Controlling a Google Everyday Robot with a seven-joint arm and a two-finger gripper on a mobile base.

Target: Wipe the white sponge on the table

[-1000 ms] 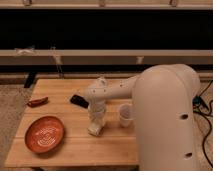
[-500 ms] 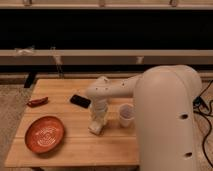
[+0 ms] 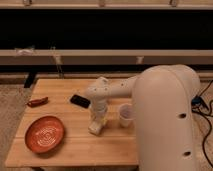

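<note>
The white sponge [image 3: 95, 128] is a small cream block lying on the light wooden table [image 3: 75, 147], near its middle. My gripper [image 3: 97, 120] points straight down right over the sponge, at its top, and seems to touch it. The arm's white wrist and big white body reach in from the right and hide the table's right side.
An orange plate [image 3: 45, 134] lies at the front left. A translucent white cup [image 3: 125, 115] stands just right of the sponge. A black flat object [image 3: 80, 101] lies behind the gripper. A red-brown item [image 3: 37, 102] lies at the far left edge. A dark wall and a rail run behind.
The gripper has opened; the rest stands as before.
</note>
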